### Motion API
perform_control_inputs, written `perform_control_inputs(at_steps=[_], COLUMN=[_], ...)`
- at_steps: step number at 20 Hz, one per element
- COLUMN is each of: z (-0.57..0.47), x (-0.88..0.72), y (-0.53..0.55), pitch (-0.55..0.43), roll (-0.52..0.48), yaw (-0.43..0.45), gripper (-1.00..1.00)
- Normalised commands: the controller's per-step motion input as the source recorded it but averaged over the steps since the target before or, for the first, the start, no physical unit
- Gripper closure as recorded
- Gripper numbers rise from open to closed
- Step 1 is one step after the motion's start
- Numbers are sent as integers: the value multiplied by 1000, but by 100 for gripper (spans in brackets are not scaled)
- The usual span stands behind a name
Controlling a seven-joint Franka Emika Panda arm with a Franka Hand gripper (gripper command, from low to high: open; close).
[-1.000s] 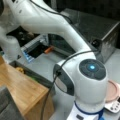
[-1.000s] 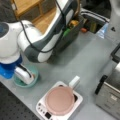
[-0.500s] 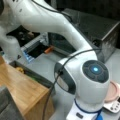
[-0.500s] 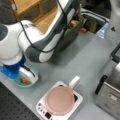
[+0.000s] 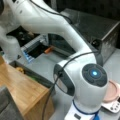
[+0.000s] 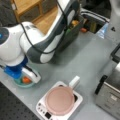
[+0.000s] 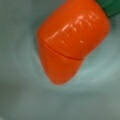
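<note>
While claw state cannot be told, grey table [image 6: 82, 60], wooden cabinet [image 5: 20, 92], teal bowl [image 7: 20, 95] under carrot [image 7: 70, 42]

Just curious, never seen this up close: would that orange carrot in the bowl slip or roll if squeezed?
The carrot looks glossy and hard, so probably slippery. Its rounded, tapered body would likely roll or skid in the curved green bowl. A seam across it suggests it might split there.

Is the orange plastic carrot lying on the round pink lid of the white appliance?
No, the orange plastic carrot lies inside the pale green bowl, apart from the round pink lid.
</note>
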Motion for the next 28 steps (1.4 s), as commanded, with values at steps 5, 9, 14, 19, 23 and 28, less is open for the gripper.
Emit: perform_control_inputs(at_steps=[5, 9, 14, 19, 23, 28], z=[-217, -209, -167, -173, -306, -434], x=[-268, -193, -151, -113, -33, 70], y=[-11, -51, -85, -82, -40, 19], pitch=[-279, -273, -237, -186, -172, -131], roll=[30, 52, 101, 145, 156, 161], yaw=[-21, -10, 7, 28, 38, 20], gripper=[-100, -100, -100, -100, -100, -100])
